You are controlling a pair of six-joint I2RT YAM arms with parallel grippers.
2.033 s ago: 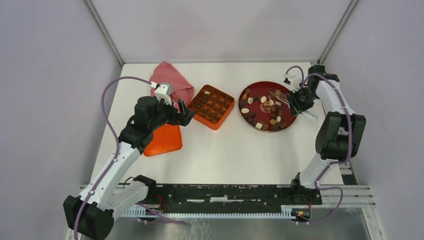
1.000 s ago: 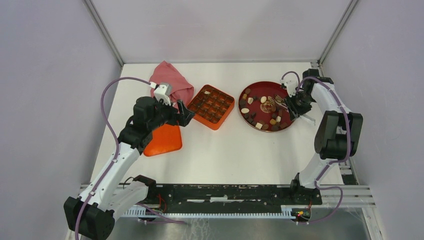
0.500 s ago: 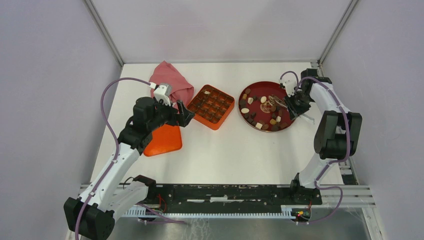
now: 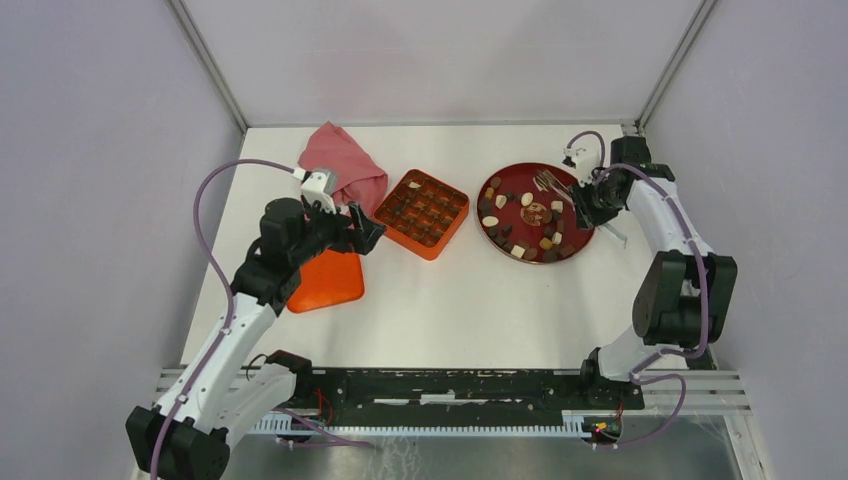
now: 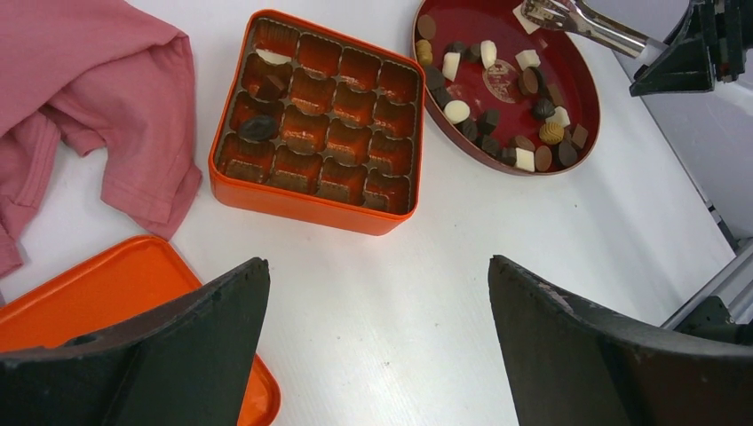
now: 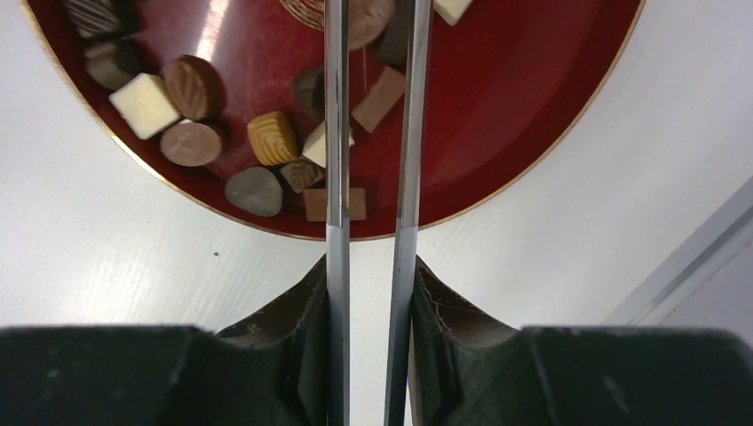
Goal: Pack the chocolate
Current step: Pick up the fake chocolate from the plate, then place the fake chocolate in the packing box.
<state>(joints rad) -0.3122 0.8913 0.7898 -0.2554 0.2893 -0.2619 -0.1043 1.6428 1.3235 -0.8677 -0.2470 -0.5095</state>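
Note:
Several pieces of chocolate (image 4: 528,218), dark, light brown and cream-white, lie on the dark red plate (image 4: 512,173). In the right wrist view the chocolate (image 6: 191,89) spreads over the plate (image 6: 506,106). My right gripper (image 4: 592,196) is shut on metal tongs (image 4: 549,183), whose two arms (image 6: 336,133) run forward from between my right gripper's (image 6: 368,264) fingers; their tips are cut off at the top of that view. The orange gridded box (image 4: 422,212) holds a few pieces (image 5: 257,127). My left gripper (image 5: 377,262) hangs open over bare table beside the box (image 5: 315,111).
An orange lid (image 4: 328,280) lies under my left arm, and a pink cloth (image 4: 345,165) is bunched to the left of the box. The table's right edge with a metal rail (image 6: 684,266) runs close to the plate.
My right gripper has closed further on the tongs, so their tips now sit over the plate's back part. The left arm shifted slightly.

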